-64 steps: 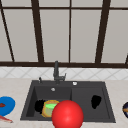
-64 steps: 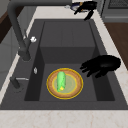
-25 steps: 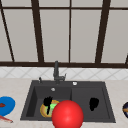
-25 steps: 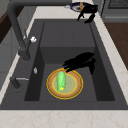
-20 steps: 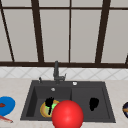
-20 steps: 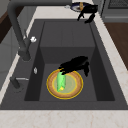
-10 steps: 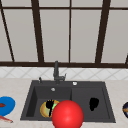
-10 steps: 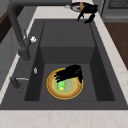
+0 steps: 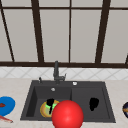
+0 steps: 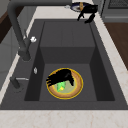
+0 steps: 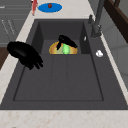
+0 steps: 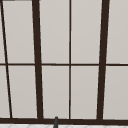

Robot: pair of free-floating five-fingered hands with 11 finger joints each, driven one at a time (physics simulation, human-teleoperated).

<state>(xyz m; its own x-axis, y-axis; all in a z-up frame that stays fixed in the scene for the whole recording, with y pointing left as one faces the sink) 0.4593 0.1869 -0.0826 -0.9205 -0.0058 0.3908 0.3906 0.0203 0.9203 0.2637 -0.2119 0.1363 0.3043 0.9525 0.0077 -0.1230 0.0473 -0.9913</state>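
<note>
Fingers of the left hand are curled downward over the green thing lying on the yellow-rimmed plate, lower middle of the left side view; they look draped on it, fingertips toward the faucet, but I can't honestly tell if they've pinched it or are just touching the top; from the right side view the same hand sits over the green object near the upper centre, tilted down into the basin, which makes sense since the plate sits flat on the sink floor and you can only get at it from above. The right hand hangs idle over the shallower right basin, fingers loosely bent and pointing down, holding nothing; it's the big dark shape at the left of the right side view. Other bits: a red ball bottom centre of the front view, blocking part of the plate; a blue plate on the worktop at the far left; the dark faucet behind the sink.
</note>
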